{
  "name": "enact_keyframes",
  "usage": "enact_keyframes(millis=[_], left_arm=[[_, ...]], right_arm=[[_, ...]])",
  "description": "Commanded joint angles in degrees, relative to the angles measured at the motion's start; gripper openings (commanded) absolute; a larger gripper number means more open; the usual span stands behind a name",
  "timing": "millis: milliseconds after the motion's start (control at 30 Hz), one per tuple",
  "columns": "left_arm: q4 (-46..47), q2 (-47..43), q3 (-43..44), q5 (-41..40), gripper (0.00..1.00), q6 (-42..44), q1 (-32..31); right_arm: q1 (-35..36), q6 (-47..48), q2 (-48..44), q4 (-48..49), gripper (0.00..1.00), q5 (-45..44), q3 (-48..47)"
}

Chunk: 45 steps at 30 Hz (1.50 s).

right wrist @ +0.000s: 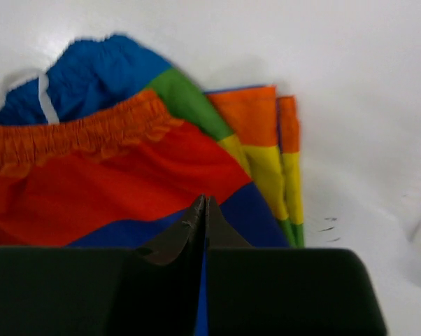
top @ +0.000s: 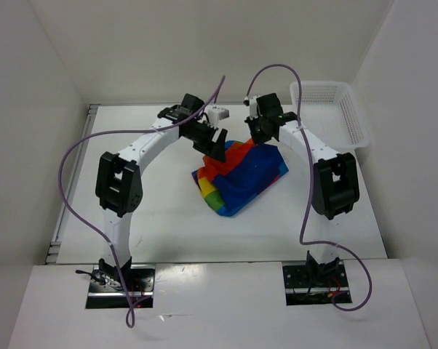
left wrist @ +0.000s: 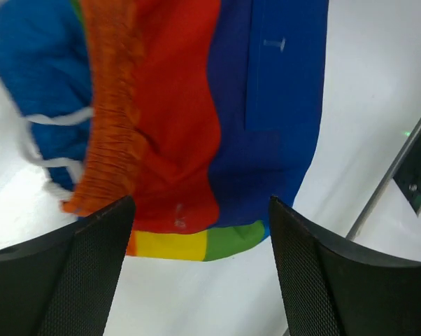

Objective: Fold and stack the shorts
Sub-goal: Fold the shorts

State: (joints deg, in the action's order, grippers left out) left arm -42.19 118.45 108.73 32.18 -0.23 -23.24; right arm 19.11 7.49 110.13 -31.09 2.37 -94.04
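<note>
The rainbow-striped shorts lie folded in a bundle at the middle of the table, blue side up with red, yellow and green at the edges. My left gripper hangs over their far left edge, open and empty; in the left wrist view its jaws stand wide apart above the shorts, and the gathered orange waistband and a white drawstring show. My right gripper is over the far right edge of the shorts. In the right wrist view its fingertips are pressed together, with no cloth seen between them.
A white mesh basket stands at the far right corner of the table. White walls close in the table at the back and on both sides. Purple cables loop above both arms.
</note>
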Motion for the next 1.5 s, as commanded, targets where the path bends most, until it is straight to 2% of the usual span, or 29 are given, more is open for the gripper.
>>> enact_keyframes(millis=[0, 200, 500, 700, 833, 900, 1000, 1067, 1133, 1167, 1233, 1267, 1333, 1367, 1467], left_arm=[[1.76, 1.86, -3.17, 2.11, 0.84, 0.23, 0.23], [2.82, 6.44, -6.33, -10.19, 0.82, 0.23, -0.93], [4.49, 8.46, -13.36, -14.25, 0.82, 0.23, -1.98], [5.02, 7.76, -15.04, -15.40, 0.84, 0.23, -1.98], [5.63, 6.53, -16.17, -15.40, 0.85, 0.23, -1.98], [6.24, 6.00, -16.18, -15.40, 0.85, 0.23, -1.98], [7.56, 5.38, -17.58, -16.72, 0.85, 0.23, -1.98], [8.96, 3.64, -19.51, -16.72, 0.85, 0.23, -1.98], [10.36, 2.32, -21.27, -16.72, 0.85, 0.23, -1.46], [10.90, 0.65, -22.23, -16.72, 0.82, 0.23, -1.45], [12.13, -0.94, -25.57, -14.97, 0.73, 0.23, -0.76], [13.27, -2.34, -26.71, -14.00, 0.70, 0.23, 0.21], [13.97, -3.05, -28.13, -11.98, 0.63, 0.23, 1.17], [13.98, -3.05, -28.65, -11.97, 0.62, 0.23, 1.79], [14.51, -2.53, -28.14, -8.81, 0.62, 0.23, 4.43]], right_arm=[[0.49, -0.37, 0.87, 0.07, 0.04, 5.35, 3.50], [0.49, -0.37, 6.85, 1.20, 0.03, 6.51, 3.26], [-0.04, -4.23, 19.41, 2.88, 0.03, 2.64, -7.72], [2.50, -4.85, 27.50, 2.80, 0.02, 1.50, -23.80], [5.75, -4.23, 32.42, 0.78, 0.02, 1.50, -40.55], [7.60, -4.23, 32.95, -0.28, 0.05, 1.50, -49.51], [8.22, -8.34, 31.92, -1.86, 0.10, 1.50, -58.07], [8.22, -9.24, 27.88, -1.87, 0.10, -1.74, -58.10], [7.52, -9.24, 21.40, -2.39, 0.10, -4.73, -51.89], [7.52, -9.24, 18.84, -2.39, 0.10, -4.74, -48.64], [5.94, -9.24, 13.39, -2.39, 0.10, -6.06, -36.78], [5.94, -8.29, 7.53, -2.39, 0.10, -6.06, -27.69], [5.41, -7.05, 2.05, -1.60, 0.10, -6.06, -19.12], [5.41, -6.52, -2.50, -1.60, 0.10, -6.06, -11.94], [4.70, -8.53, -8.51, -2.13, 0.11, -4.05, 0.41]])
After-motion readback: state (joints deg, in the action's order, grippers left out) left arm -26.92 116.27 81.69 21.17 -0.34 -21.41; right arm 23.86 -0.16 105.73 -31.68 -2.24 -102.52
